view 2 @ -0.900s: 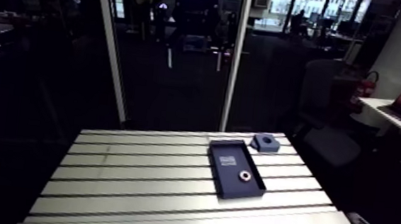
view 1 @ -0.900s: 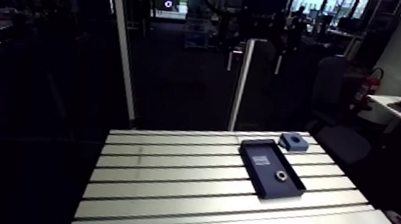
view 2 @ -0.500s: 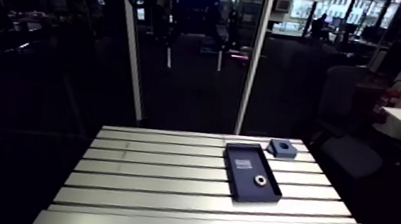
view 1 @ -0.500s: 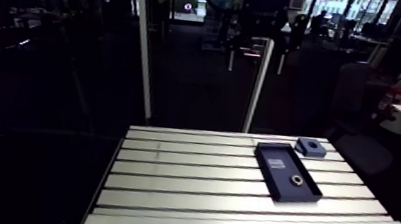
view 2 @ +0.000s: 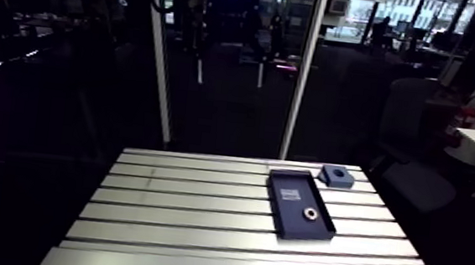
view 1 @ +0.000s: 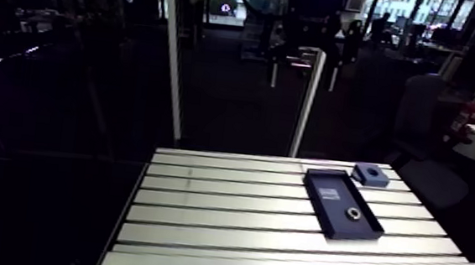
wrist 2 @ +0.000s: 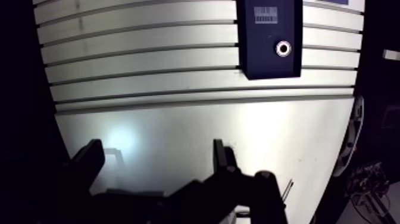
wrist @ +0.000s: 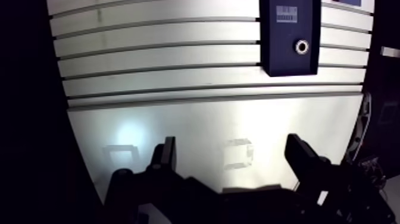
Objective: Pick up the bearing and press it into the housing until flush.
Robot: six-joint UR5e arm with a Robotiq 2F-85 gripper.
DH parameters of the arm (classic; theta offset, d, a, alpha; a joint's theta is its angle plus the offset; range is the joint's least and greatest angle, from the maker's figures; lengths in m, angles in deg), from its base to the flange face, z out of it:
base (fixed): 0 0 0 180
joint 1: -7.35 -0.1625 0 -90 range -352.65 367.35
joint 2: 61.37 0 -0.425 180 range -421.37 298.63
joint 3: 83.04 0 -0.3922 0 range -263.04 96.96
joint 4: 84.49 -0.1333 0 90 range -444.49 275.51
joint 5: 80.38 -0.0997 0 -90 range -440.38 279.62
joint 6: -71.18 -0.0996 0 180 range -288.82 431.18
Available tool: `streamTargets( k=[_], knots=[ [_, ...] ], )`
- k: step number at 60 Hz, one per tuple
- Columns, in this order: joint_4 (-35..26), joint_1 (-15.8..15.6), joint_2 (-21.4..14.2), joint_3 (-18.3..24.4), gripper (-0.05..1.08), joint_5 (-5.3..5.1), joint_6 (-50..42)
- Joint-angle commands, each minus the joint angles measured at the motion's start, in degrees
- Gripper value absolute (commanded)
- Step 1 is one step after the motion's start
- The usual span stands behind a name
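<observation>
The wrist view is showing the robot's black two-fingered hand [wrist: 235, 156] being held high over the smooth, shiny near part of the slotted grey metal counter [wrist: 178, 77]. The hand's two fingers [wrist: 300, 156] are being held wide apart, and nothing is being gripped between them. Only bare counter is being seen in the gap.

Well ahead of the hand, and off toward the side of one finger, a long dark blue tray [wrist: 288, 62] is being carried by the counter. It is lying across several of the counter's slots. The small silver ring-shaped bearing [wrist: 302, 46] is being held inside this tray, lying flat on the tray floor near the end closest to the hand. The bearing and the hand are being seen well apart. A small white label [wrist: 287, 13] is being shown on the tray floor past the bearing, apart from it.

In the arm view, the same tray is being seen toward the far side of the counter. The small blue block-shaped housing [view 1: 371, 174], with a round hole in its top, is being seen just beside the far end of the tray, resting on the counter. Whether it is touching the tray cannot be told. The bearing and the housing are lying apart, with most of the tray's length between them.
</observation>
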Motion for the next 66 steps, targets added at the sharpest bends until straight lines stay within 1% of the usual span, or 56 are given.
streamTargets(
  k=[1,2,3,4,5,6,7,8,9,10,11,12,17,19,21,23,24,25,26,27,28,29,34,36,37,38,39,40,41,42,43,44,49,51,52,53,54,57,66],
  knots=[
    [0.6,1.1,-0.3,-1.9,0.01,1.62,0.7],
    [0.6,1.1,-0.3,-1.9,0.01,1.62,0.7],
    [1.1,1.7,-0.4,-2.7,0.01,2.07,0.9],
    [1.1,1.7,-0.4,-2.7,0.01,2.07,0.9],
    [1.6,2.7,-0.5,-3.4,0.01,2.51,1.0],
    [2.3,3.8,-0.6,-4.0,0.01,2.58,1.4],
    [2.3,3.8,-0.6,-4.0,0.01,2.58,1.4],
    [3.2,4.8,-0.7,-4.6,0.01,2.67,1.7],
    [3.2,4.8,-0.7,-4.6,0.01,2.67,1.7],
    [4.4,5.7,-0.7,-5.3,0.01,2.75,2.3],
    [4.4,5.7,-0.7,-5.3,0.01,2.75,2.3],
    [5.6,6.5,-0.8,-5.9,0.01,2.69,3.0],
    [7.7,7.6,-1.3,-7.1,0.01,2.85,5.1],
    [9.5,9.2,-1.8,-8.0,0.01,2.84,7.0],
    [9.5,9.2,-1.8,-8.0,0.01,2.84,7.0],
    [10.5,10.6,-1.9,-8.7,0.01,2.62,8.8],
    [10.5,10.6,-1.9,-8.7,0.01,2.62,8.8],
    [11.1,11.5,-1.9,-9.2,0.01,2.52,9.8],
    [11.1,11.5,-1.9,-9.2,0.01,2.52,9.8],
    [11.5,12.4,-1.8,-9.5,0.01,2.43,10.5],
    [11.5,12.4,-1.8,-9.5,0.01,2.43,10.5],
    [12.0,13.2,-1.7,-10.0,0.01,2.27,11.2],
    [13.2,14.3,-1.3,-10.9,0.01,1.83,12.4],
    [15.2,15.0,-0.8,-11.6,0.01,1.41,13.5],
    [15.2,15.0,-0.8,-11.6,0.01,1.41,13.5],
    [16.5,15.3,-0.5,-12.1,0.01,0.92,14.1],
    [16.5,15.3,-0.5,-12.1,0.01,0.92,14.1],
    [17.8,15.5,0.2,-12.3,0.01,0.32,14.7],
    [17.8,15.5,0.2,-12.3,0.01,0.32,14.7],
    [19.0,15.6,1.0,-12.4,0.01,-0.06,15.1],
    [19.0,15.6,1.0,-12.4,0.01,-0.06,15.1],
    [19.9,15.8,1.8,-12.5,0.01,-0.20,15.5],
    [21.0,16.3,2.9,-13.0,0.01,-0.15,16.6],
    [21.7,16.8,4.2,-13.3,0.01,-0.05,18.1],
    [21.7,16.8,4.2,-13.3,0.01,-0.05,18.1],
    [22.3,17.0,5.1,-13.3,0.01,-0.05,18.9],
    [22.3,17.0,5.1,-13.3,0.01,-0.05,18.9],
    [23.6,17.6,6.6,-13.9,0.01,-0.04,20.1],
    [26.0,18.4,8.4,-14.1,0.01,0.12,20.7]
  ],
)
